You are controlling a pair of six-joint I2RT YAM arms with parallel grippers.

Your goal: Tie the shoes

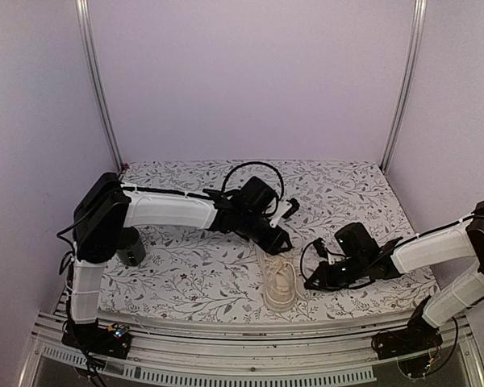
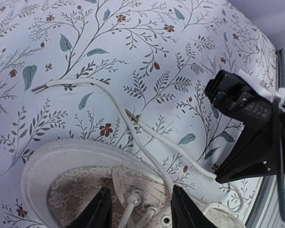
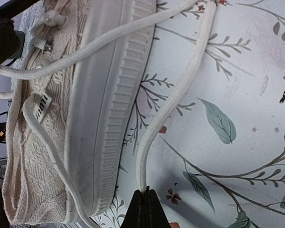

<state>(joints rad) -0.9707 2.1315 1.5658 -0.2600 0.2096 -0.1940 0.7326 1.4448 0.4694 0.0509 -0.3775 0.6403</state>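
Cream sneaker on a floral-print cloth — pale lilac walls around.

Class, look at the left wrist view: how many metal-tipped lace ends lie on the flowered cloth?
2. The far lace end lies at the left of the cloth; the near lace end lies mid-picture, just beyond the sneaker. None looks hidden.
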